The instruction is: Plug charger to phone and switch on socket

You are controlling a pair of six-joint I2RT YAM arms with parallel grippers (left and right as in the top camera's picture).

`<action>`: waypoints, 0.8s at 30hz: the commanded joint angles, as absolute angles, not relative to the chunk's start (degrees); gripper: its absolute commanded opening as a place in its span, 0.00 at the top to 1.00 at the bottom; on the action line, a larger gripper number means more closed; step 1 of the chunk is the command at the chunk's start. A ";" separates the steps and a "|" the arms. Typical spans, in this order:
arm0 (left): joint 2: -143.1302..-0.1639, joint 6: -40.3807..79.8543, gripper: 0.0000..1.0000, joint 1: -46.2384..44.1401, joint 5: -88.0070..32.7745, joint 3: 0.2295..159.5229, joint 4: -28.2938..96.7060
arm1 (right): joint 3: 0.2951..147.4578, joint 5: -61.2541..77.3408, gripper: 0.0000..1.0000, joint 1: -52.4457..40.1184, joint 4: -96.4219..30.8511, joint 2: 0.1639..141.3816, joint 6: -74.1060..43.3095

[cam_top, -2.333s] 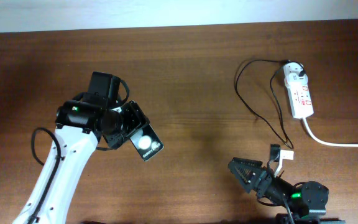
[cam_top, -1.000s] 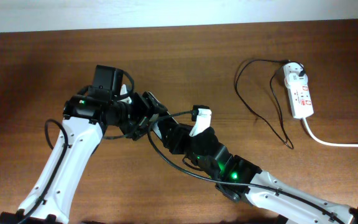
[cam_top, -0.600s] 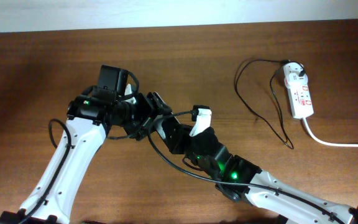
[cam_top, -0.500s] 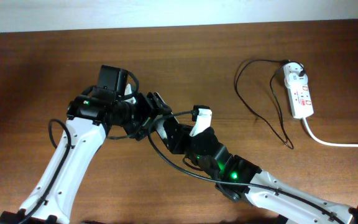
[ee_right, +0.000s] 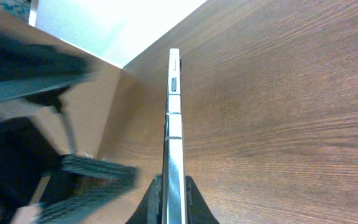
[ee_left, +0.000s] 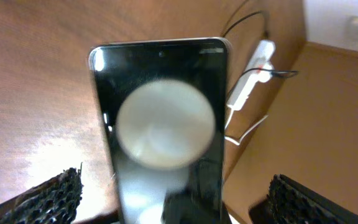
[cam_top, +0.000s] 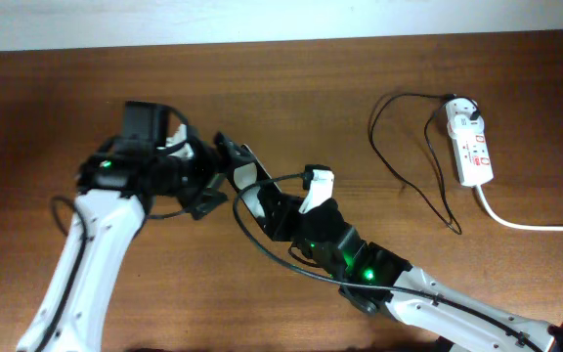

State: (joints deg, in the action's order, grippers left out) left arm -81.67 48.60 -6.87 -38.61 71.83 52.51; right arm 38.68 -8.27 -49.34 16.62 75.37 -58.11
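The phone (cam_top: pixel 245 176) is off the table left of centre, held tilted, and my right gripper (cam_top: pixel 262 202) is shut on it. In the right wrist view the phone (ee_right: pixel 173 118) shows edge-on, pinched at its lower end by my right gripper (ee_right: pixel 173 191). My left gripper (cam_top: pixel 213 179) is open just left of the phone. In the left wrist view the phone's glossy face (ee_left: pixel 163 118) fills the middle, and my left gripper (ee_left: pixel 176 202) has its fingers wide apart, clear of both sides. The charger (cam_top: pixel 399 161) loops on the table at the right, its adapter in the socket (cam_top: pixel 471 149).
A thick white cord (cam_top: pixel 528 224) runs from the socket off the right edge. The charger's loose tip (cam_top: pixel 454 230) lies right of centre. My right arm (cam_top: pixel 399 284) crosses the front of the table. The socket (ee_left: pixel 252 79) shows beyond the phone in the left wrist view.
My left gripper has opened, let go of the phone and drawn back to the left. My right gripper has shut on the phone, which stays in place.
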 commanded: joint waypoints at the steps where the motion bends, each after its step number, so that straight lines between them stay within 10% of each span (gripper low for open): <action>1: -71.31 36.16 0.01 -1.10 -41.39 72.16 55.48 | 39.42 -1.43 0.96 -45.71 17.43 73.08 -61.36; 11: -47.40 28.25 0.01 19.31 -46.59 61.91 75.05 | 39.40 28.05 0.96 -31.00 17.47 73.06 -80.09; 15: -48.66 41.41 0.01 19.33 -63.40 43.51 55.00 | 39.40 30.89 0.96 -30.68 17.43 73.06 -81.17; 24: -59.92 73.17 0.02 11.55 -60.29 36.21 18.28 | 39.40 30.83 0.96 -30.79 17.43 73.10 -83.48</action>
